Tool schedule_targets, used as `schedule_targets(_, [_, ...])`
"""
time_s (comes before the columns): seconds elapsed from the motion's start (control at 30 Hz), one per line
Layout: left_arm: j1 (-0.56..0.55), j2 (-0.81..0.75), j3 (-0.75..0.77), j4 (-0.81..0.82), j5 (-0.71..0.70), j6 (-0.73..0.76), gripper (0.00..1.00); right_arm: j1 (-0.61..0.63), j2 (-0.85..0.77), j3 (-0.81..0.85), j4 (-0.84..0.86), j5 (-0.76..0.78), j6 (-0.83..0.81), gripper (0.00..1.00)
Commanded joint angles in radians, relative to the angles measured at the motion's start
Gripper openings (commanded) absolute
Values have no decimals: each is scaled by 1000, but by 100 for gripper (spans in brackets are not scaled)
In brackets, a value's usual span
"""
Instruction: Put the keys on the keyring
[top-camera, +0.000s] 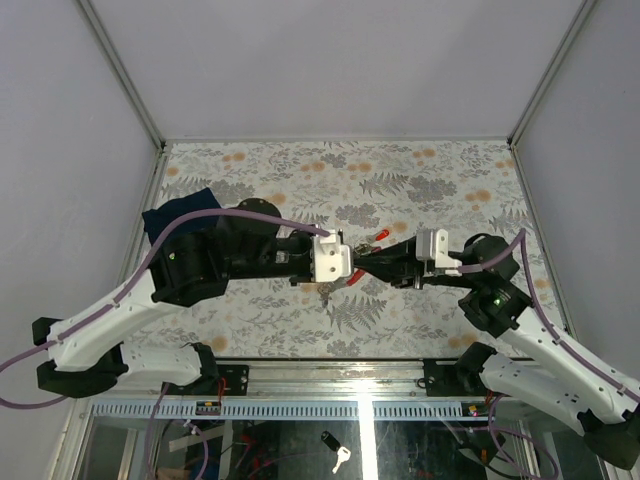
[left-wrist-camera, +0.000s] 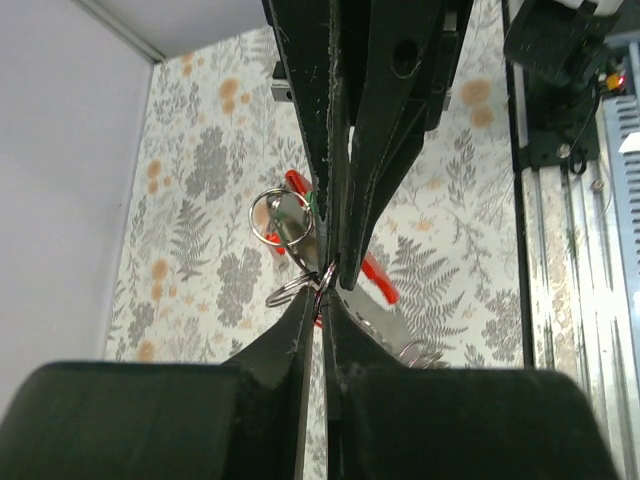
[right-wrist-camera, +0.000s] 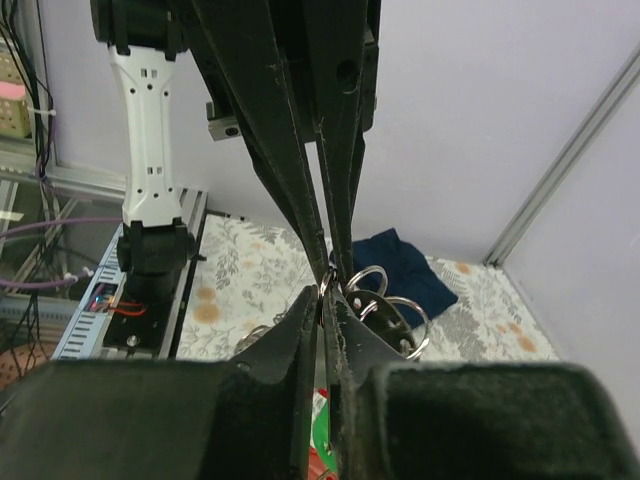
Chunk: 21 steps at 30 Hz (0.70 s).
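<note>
Both grippers meet tip to tip above the middle of the table. My left gripper (top-camera: 352, 268) (left-wrist-camera: 324, 283) is shut on a thin metal ring of the keyring (left-wrist-camera: 272, 217). The keyring's red strap (left-wrist-camera: 378, 282) (top-camera: 381, 237) and flat grey fob (left-wrist-camera: 376, 320) hang beside the tips. My right gripper (top-camera: 362, 262) (right-wrist-camera: 330, 292) comes in from the opposite side. Its fingers stand a thin slit apart, with the same ring cluster (right-wrist-camera: 388, 300) at their tips. A green and red key tag (right-wrist-camera: 322, 441) shows low in that slit. The keys' metal blades are hidden.
A dark blue cloth (top-camera: 180, 215) (right-wrist-camera: 400, 270) lies at the back left of the floral table (top-camera: 420, 180). White walls and metal frame posts (top-camera: 125, 85) enclose the sides. A loose key with a black tag (top-camera: 338, 452) lies below the table's front edge.
</note>
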Motion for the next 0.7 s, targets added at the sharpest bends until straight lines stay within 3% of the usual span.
schedule_targets(0.0, [-4, 56, 101, -77, -49, 55, 0, 6, 23, 69, -94, 24, -69, 9])
schedule_targets(0.23, [-18, 151, 219, -223, -103, 82, 0, 6, 50, 85, -152, 44, -93, 7])
schedule_targets(0.67, [-75, 289, 396, -413, -200, 91, 0, 6, 75, 62, -112, 53, -63, 7])
